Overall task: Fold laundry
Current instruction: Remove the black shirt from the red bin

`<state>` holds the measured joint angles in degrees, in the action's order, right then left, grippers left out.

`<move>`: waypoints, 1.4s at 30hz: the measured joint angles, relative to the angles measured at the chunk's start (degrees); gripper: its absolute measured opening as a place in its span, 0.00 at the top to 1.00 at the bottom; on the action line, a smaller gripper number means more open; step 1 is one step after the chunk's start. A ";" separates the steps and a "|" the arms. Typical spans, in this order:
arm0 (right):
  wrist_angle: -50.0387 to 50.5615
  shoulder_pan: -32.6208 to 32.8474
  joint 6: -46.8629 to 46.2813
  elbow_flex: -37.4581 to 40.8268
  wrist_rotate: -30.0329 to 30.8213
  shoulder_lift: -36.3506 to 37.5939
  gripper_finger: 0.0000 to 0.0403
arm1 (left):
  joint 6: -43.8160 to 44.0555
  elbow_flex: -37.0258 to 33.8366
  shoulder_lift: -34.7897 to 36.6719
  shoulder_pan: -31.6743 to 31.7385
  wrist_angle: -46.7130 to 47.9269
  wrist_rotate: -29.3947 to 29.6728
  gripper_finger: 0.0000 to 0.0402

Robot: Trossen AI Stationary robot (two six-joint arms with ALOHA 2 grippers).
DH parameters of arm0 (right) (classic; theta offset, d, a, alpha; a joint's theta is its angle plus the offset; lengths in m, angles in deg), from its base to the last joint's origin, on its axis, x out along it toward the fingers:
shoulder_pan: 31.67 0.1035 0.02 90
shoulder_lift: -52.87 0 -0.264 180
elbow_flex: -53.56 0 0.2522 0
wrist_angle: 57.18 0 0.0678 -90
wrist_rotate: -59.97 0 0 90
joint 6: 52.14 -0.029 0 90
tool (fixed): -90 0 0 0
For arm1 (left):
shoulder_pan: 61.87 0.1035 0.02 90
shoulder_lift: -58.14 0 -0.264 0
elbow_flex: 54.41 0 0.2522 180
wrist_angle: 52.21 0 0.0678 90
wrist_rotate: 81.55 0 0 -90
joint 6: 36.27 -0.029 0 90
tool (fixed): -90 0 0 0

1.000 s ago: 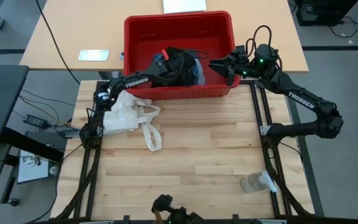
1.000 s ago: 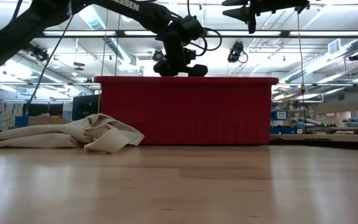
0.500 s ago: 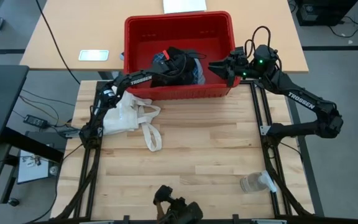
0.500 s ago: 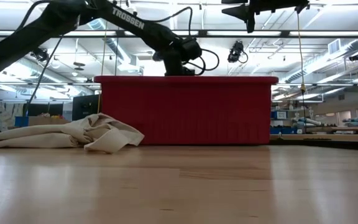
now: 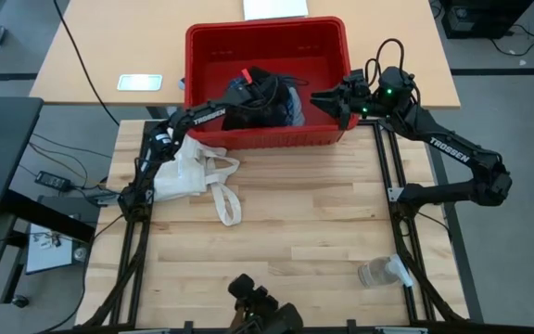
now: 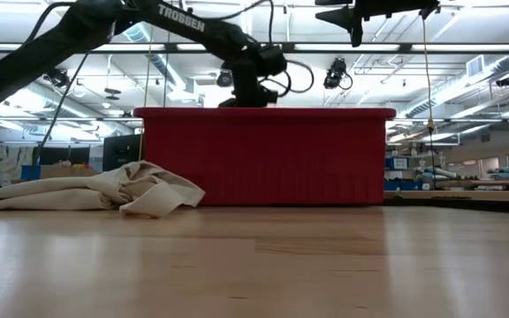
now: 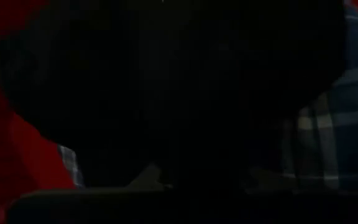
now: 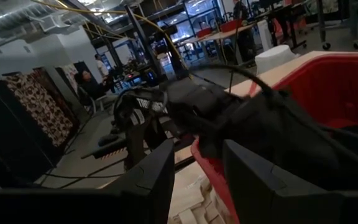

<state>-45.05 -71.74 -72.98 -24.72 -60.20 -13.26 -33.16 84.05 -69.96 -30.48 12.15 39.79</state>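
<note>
**Laundry in red bin, left arm reaching in**

Dark garment [image 5: 260,100]: bunched in the red bin [image 5: 202,56], black, heaped over the plaid shirt [image 5: 295,104], whose blue-and-white check shows at the heap's right edge. Left gripper [image 5: 248,93]: down inside the bin on the dark garment; whether its fingers have closed on cloth cannot be told, its wrist view being filled by black fabric. Right gripper [image 5: 327,100]: held above the bin's right rim, fingers [image 8: 154,180] partly apart, holding nothing. Cream tote bag [image 5: 193,172]: crumpled on the wooden table [image 5: 295,241], just in front of the bin's left corner. Plastic bottle [image 5: 383,271]: lying near the table's right edge.
</note>
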 joint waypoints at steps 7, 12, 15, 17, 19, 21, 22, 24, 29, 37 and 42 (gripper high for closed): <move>-0.01 -0.26 0.00 0.02 0.00 0.49 0.64 | 1.86 6.47 0.13 3.61 4.02 -11.25 0.87; -0.05 -1.16 0.02 0.02 0.04 1.73 0.64 | 4.96 6.97 0.17 5.70 7.31 -19.98 0.87; -0.05 -1.82 0.02 0.02 0.46 2.72 0.64 | 4.76 6.97 0.20 5.86 7.95 -22.40 0.87; -0.05 -2.29 0.02 0.02 0.55 3.31 0.64 | 4.63 6.97 0.20 5.86 7.90 -23.48 0.87; 0.37 -2.65 0.02 0.02 0.57 3.67 0.64 | 4.57 7.15 0.21 5.73 8.04 -23.57 0.87; 1.30 -2.96 0.03 0.02 0.62 3.97 0.64 | 3.45 8.36 0.26 5.54 9.07 -23.41 0.87; 1.75 -3.04 0.03 0.02 0.73 4.03 0.64 | 2.88 9.27 0.31 5.31 9.41 -22.59 0.87; 3.02 -3.29 0.02 0.02 0.97 4.09 0.64 | 1.28 10.25 1.21 4.90 9.27 -20.21 0.87; 4.87 -3.30 0.42 0.02 3.13 4.07 0.64 | 0.19 9.77 5.30 4.94 8.18 -19.09 0.87; 5.76 -3.31 1.51 0.02 5.05 4.07 0.64 | -1.86 9.71 8.97 4.54 10.06 -18.25 0.87; 7.39 -4.59 1.65 0.02 5.70 5.43 0.64 | -7.15 9.66 12.64 2.59 11.94 -14.56 0.87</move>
<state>-37.66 -76.34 -71.32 -24.69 -54.50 -7.83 -40.30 93.71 -57.32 -27.89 24.09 25.23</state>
